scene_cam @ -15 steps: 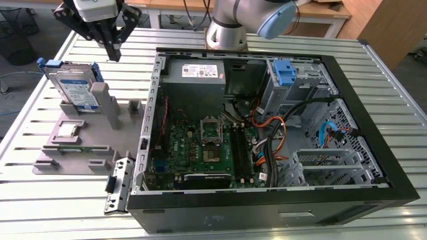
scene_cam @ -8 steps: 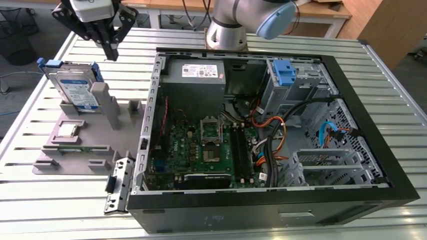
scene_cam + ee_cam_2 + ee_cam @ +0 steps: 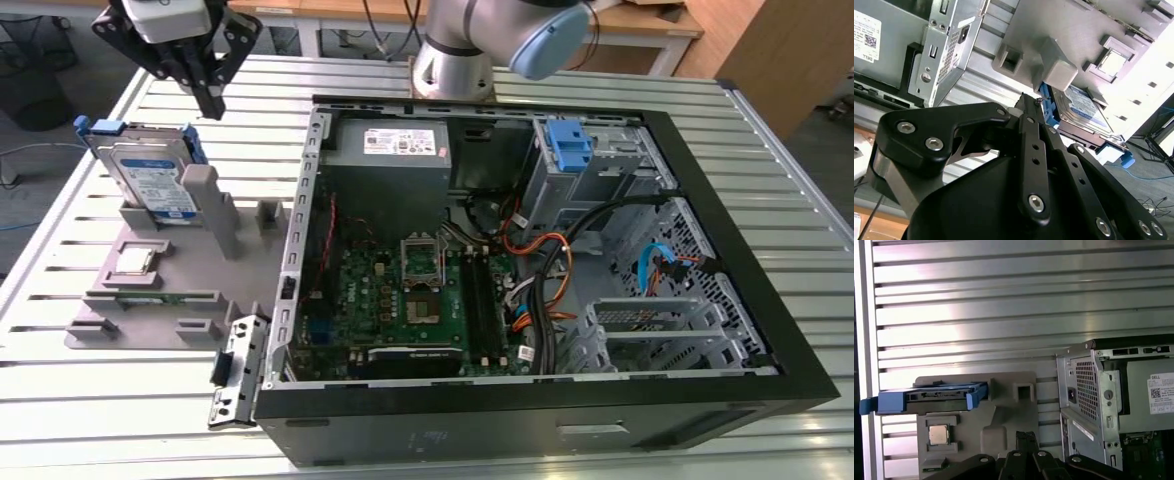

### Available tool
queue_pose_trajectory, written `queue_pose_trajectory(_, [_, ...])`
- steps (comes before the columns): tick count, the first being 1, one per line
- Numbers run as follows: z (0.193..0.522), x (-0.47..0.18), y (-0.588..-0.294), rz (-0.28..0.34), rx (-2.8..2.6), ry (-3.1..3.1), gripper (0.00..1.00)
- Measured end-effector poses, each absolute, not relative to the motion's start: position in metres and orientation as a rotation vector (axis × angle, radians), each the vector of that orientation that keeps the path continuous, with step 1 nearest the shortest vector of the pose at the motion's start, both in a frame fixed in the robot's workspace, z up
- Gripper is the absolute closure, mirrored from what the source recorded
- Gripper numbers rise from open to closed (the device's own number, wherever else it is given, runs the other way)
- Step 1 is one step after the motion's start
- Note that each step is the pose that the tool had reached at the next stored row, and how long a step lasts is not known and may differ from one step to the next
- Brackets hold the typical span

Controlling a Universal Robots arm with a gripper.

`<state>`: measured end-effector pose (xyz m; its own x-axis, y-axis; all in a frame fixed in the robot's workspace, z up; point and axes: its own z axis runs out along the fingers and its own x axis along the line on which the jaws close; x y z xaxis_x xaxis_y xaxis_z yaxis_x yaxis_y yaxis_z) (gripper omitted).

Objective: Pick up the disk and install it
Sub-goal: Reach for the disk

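While it hangs above your fixture [image 3: 147, 320], gripper [image 3: 211, 103]: fingers pressed together, empty.
disk [image 3: 147, 178]: on edge in the grey fixture.
handling: likely rigid, dense, shock-sensitive; pinch across its flat faces near the top.

The empty claw [image 3: 1030, 101], fingers together, hangs near the disk [image 3: 1084, 108].

A slatted metal surface [image 3: 80, 400] spreads across most of the scene, and its ribs shine with bright reflected light. Past its far edge stands a wooden desk [image 3: 661, 25] on white legs [image 3: 310, 40]. A wooden cabinet [image 3: 787, 50] stands at the exterior view's right. At that view's left, loose cables [image 3: 40, 148] lie on dark floor [image 3: 11, 230].
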<state>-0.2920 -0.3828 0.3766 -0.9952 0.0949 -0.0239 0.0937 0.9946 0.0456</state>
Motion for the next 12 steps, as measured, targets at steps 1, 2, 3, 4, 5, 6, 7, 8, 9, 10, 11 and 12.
queue_pose_trajectory(1, [0.376, -0.294, -0.382, 0.069, 0.148, 3.111, 0.90])
queue_pose_trajectory(2, [0.375, -0.295, -0.381, 0.069, 0.148, 3.111, 0.90])
queue_pose_trajectory(3, [0.374, -0.297, -0.380, 0.069, 0.149, 3.111, 0.90])
queue_pose_trajectory(4, [0.374, -0.299, -0.379, 0.069, 0.149, 3.111, 0.90])
queue_pose_trajectory(5, [0.373, -0.300, -0.378, 0.068, 0.150, 3.111, 0.90])
queue_pose_trajectory(6, [0.372, -0.301, -0.377, 0.068, 0.151, 3.111, 0.90])
queue_pose_trajectory(7, [0.371, -0.303, -0.375, 0.068, 0.152, 3.111, 0.90])
queue_pose_trajectory(8, [0.370, -0.305, -0.374, 0.068, 0.152, 3.111, 0.90])
queue_pose_trajectory(9, [0.369, -0.306, -0.373, 0.068, 0.153, 3.111, 0.90])
queue_pose_trajectory(10, [0.369, -0.307, -0.372, 0.067, 0.153, 3.111, 0.90])
queue_pose_trajectory(11, [0.368, -0.309, -0.371, 0.067, 0.154, 3.111, 0.90])
queue_pose_trajectory(12, [0.367, -0.310, -0.370, 0.067, 0.154, 3.111, 0.90])
